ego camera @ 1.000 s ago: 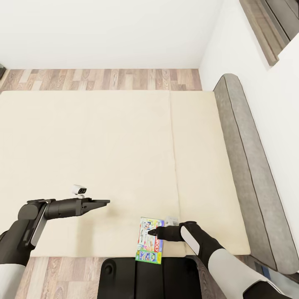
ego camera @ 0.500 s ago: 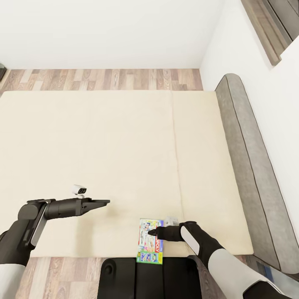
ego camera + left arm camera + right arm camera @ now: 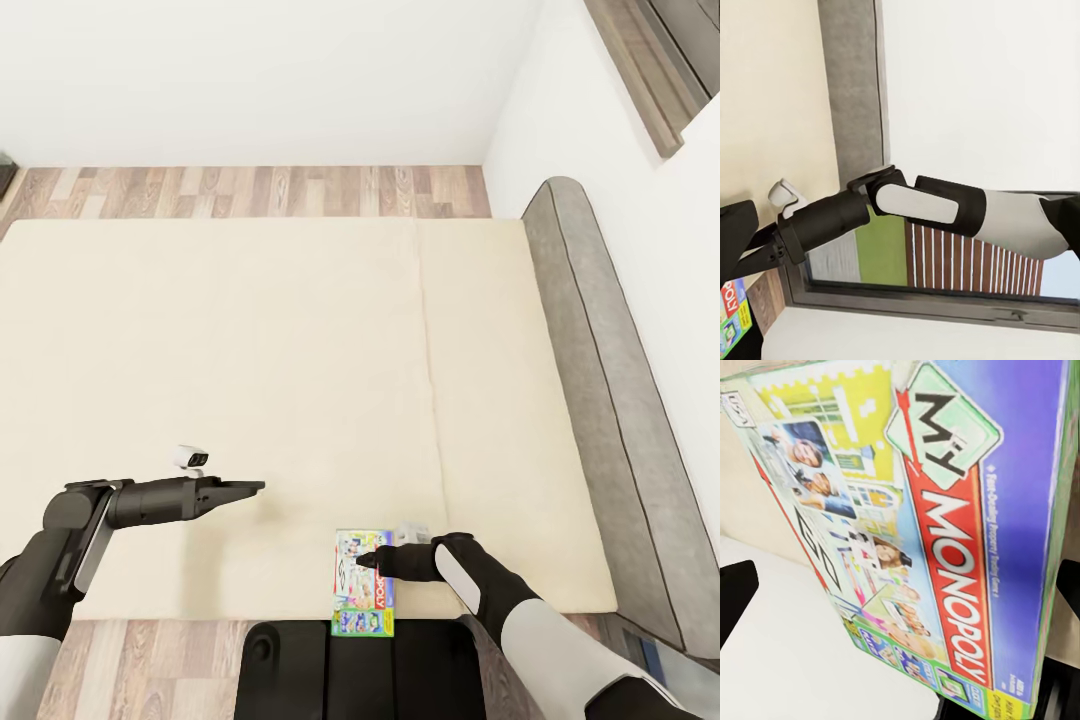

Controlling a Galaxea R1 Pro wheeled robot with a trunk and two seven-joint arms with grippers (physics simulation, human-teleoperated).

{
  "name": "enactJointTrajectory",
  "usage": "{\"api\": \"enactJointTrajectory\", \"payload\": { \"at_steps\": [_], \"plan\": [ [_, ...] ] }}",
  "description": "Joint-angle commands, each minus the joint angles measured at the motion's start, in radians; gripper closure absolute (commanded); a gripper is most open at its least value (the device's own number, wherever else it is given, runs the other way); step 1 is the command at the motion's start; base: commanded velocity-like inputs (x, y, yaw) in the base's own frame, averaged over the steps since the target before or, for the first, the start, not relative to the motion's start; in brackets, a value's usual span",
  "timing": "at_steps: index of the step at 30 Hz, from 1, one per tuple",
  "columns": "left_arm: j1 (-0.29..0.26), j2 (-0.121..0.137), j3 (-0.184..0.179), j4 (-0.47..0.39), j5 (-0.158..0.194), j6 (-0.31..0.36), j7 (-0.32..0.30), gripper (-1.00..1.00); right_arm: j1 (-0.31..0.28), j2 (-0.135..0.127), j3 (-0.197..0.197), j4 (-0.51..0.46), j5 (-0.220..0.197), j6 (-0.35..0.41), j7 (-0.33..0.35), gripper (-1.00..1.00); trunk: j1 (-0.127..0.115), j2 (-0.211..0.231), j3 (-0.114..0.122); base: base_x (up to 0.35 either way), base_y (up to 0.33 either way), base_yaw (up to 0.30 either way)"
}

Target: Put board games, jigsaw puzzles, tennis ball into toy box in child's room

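At the near edge of the bed [image 3: 300, 350], head view: one Monopoly board game [image 3: 362, 583], a flat box with a red banner and green-white print, lying flat on the beige mattress cover, its near end just past the mattress edge above the robot's dark base [image 3: 360, 670]. Right gripper [image 3: 366, 562]: black fingers reach over the middle of the box from its right side; whether they are closed on it or merely resting at it cannot be told from above, as the tips merge with the print. Right wrist view: the box [image 3: 922, 532] seen very close (lettering "My Monopoly" legible), tilted across the frame, with one dark finger [image 3: 735, 600] off each long side of it, so the fingers appear spread around the box, grip unconfirmed. Left gripper [image 3: 245, 488]: held level over bare mattress, well apart from the box, fingers spread wide open, holding nothing. Headboard [image 3: 600, 400]: grey, low, along the bed's right side against the white wall [image 3: 560, 100]. Wood-plank floor [image 3: 250, 190]: visible beyond the far side of the bed. Left wrist view: the right forearm [image 3: 967, 214] crossing before a dark-framed window [image 3: 945, 300].
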Motion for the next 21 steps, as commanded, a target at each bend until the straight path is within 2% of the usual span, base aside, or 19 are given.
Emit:
{"api": "enactJointTrajectory", "payload": {
  "at_steps": [1, 9, 21],
  "plan": [
    [0.0, 0.0, 0.0, 0.0, 0.0, 0.011, -0.004, -1.0, -0.001, 0.0, 0.002, 0.0, -0.001, 0.003, 0.001, -1.0, 0.001, -0.002, -0.001, 0.0, 0.097, 0.0],
    [0.0, 0.0, 0.0, 0.0, -0.001, 0.011, -0.004, -1.0, -0.001, 0.001, 0.002, 0.001, 0.0, 0.004, 0.001, -1.0, 0.001, -0.002, -0.001, 0.0, 0.092, 0.0],
    [0.0, 0.0, 0.0, 0.0, 0.001, 0.011, -0.004, -1.0, -0.001, 0.002, 0.002, 0.004, 0.0, 0.017, -0.004, -1.0, 0.001, -0.002, -0.001, 0.0, 0.011, 0.0]
  ]
}}
